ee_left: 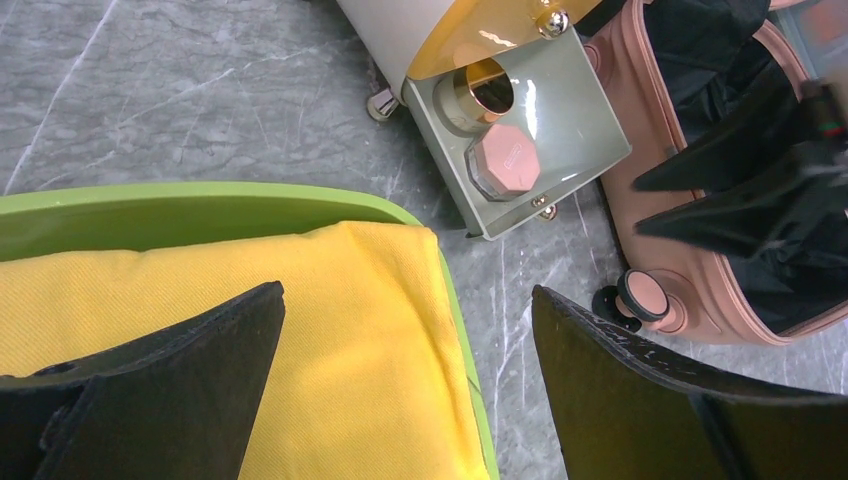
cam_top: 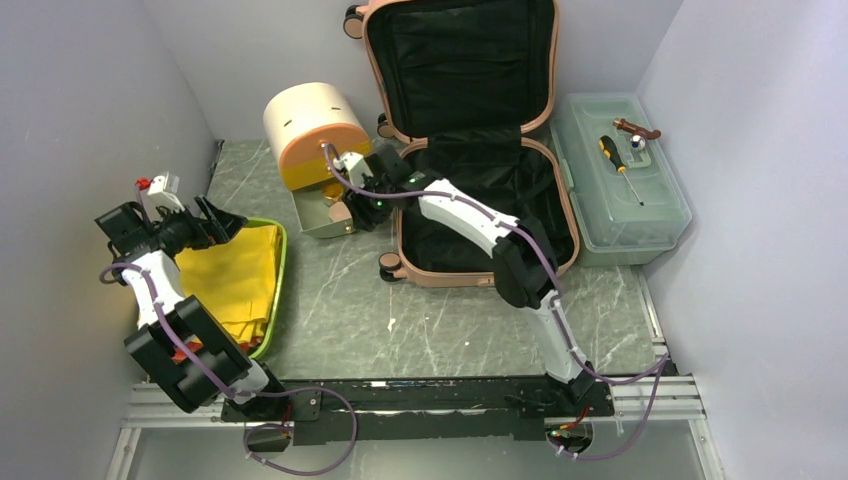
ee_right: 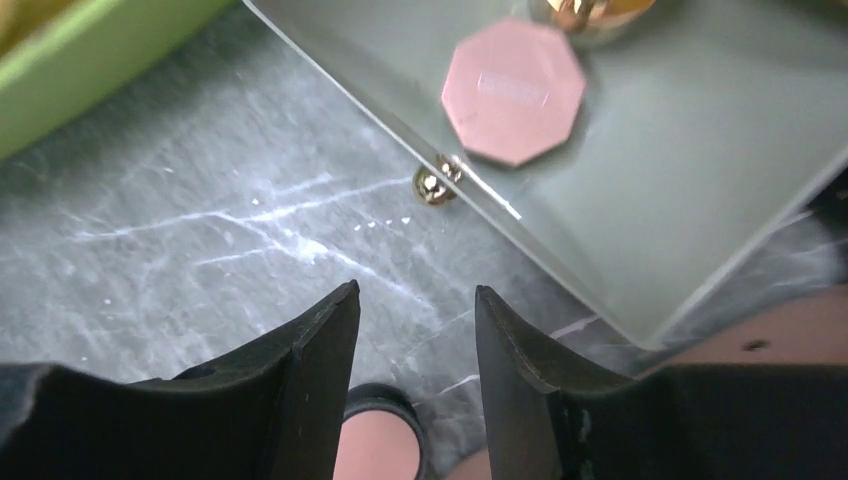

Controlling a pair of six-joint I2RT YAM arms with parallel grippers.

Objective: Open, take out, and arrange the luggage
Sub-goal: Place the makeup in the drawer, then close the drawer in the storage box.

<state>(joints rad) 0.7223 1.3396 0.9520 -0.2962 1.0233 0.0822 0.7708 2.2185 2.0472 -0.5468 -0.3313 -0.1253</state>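
1. The luggage [cam_top: 460,60] lies open at the back middle of the bench [cam_top: 400,320]. Its lower half rests flat and its lid is swung back towards the rear wall. Both halves show black lining.
2. The right arm [cam_top: 470,215] reaches across the luggage's lower half. The right jaws are partly spread and pinch nothing; the right wrist view shows bare bench through the gap. They sit low over the bench, between a wheel [ee_right: 375,440] of the luggage and the pulled-out drawer [ee_right: 680,180].
3. That drawer belongs to a cream half-round box [cam_top: 315,130] standing just left of the luggage. In the drawer we see a pink octagonal piece [ee_left: 505,160] and, behind it, a gold-rimmed jar [ee_left: 480,90]. A small gold knob [ee_right: 432,185] sits on the drawer's front edge.
4. The left arm [cam_top: 165,300] is folded at the left side of the bench. The left jaws are spread wide and hold nothing. They hang over a yellow cloth [ee_left: 300,330] that lies in a green tray [ee_left: 200,205].
5. A translucent grey-green toolbox [cam_top: 620,220] stands closed just right of the luggage. A screwdriver [cam_top: 620,165] with a yellow-and-black handle lies on its lid, beside a brown item [cam_top: 637,128] we cannot identify.
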